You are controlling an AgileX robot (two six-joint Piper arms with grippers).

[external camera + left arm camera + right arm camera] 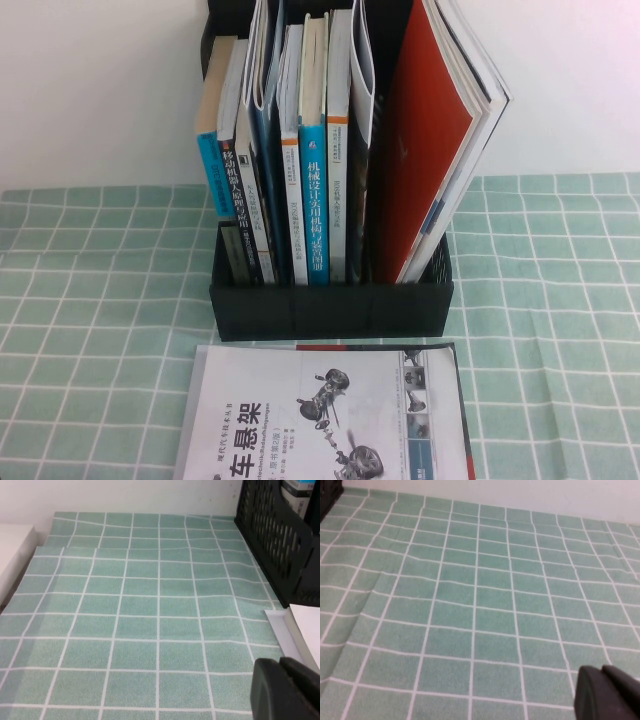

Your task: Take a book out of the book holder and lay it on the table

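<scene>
The book, grey-white with a car-suspension drawing and big black characters, lies flat on the table just in front of the black book holder. Neither gripper shows in the high view. In the left wrist view my left gripper is shut and holds nothing, hovering over the cloth beside a corner of the book, with the book holder further off. My right gripper is shut and holds nothing, over bare green cloth, with a corner of the book holder at the picture's edge.
Several upright books fill the holder's left and middle slots. A red-covered magazine leans in the right slot. A white wall stands behind. A white surface borders the cloth on the left arm's side.
</scene>
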